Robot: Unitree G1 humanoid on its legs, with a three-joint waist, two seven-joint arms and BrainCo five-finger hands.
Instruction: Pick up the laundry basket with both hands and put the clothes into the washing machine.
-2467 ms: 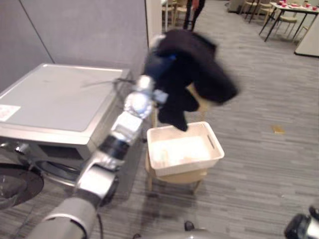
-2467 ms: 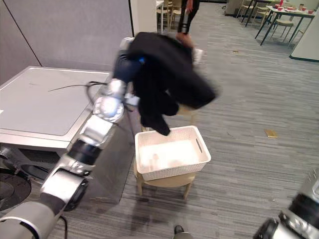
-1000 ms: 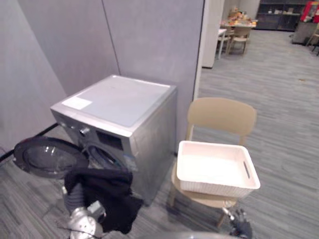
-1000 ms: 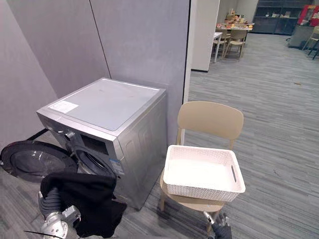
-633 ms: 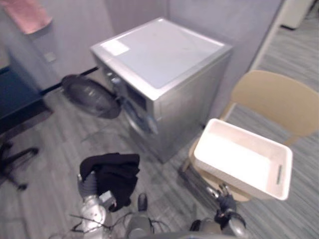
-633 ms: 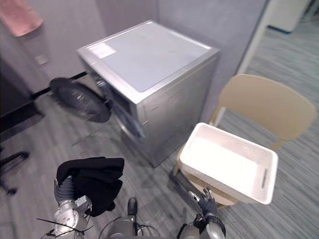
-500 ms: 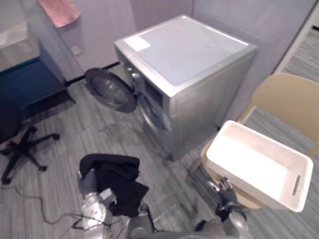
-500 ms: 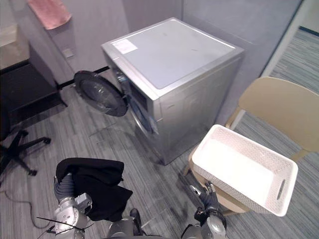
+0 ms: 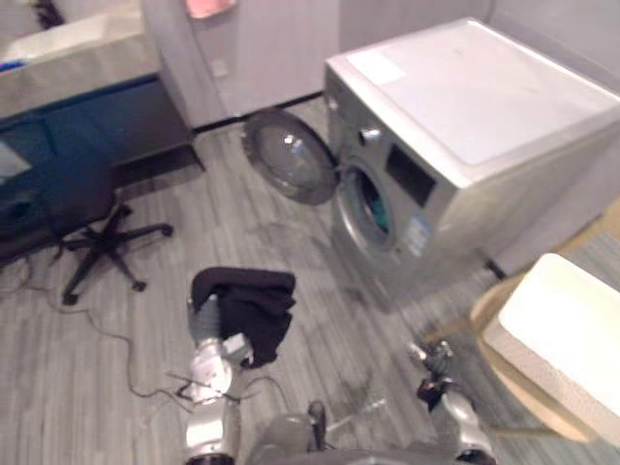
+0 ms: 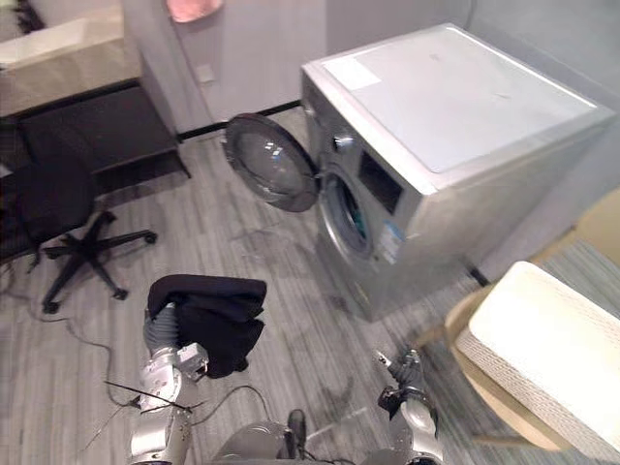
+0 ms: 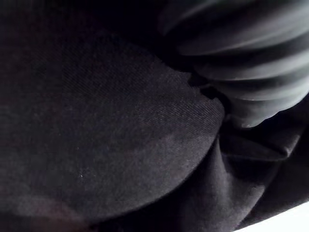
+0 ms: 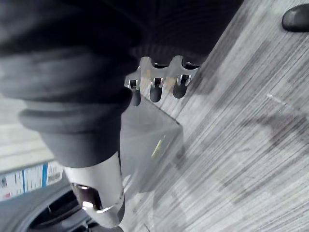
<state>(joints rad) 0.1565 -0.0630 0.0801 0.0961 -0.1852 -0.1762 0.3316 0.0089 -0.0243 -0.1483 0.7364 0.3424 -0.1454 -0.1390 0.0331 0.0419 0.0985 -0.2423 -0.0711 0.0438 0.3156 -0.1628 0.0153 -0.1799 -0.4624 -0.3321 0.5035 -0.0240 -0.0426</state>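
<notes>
A black garment lies draped over my left hand, low over the floor in front of the washing machine. In the left wrist view the dark cloth covers the fingers beside the ribbed cover. The machine's round door stands swung open and the drum opening shows something teal inside. The white laundry basket rests on a beige chair at the right edge. My right hand hangs low near the machine's front corner, fingers relaxed and holding nothing.
A black office chair on castors stands at the left, beside a dark counter along the wall. A pink cloth hangs on the wall above. Bare grey floor lies between the garment and the open door.
The camera has swung left, so the machine's front, open door and office chair show more fully and the basket sits at the right edge. The garment stays on my left hand.
</notes>
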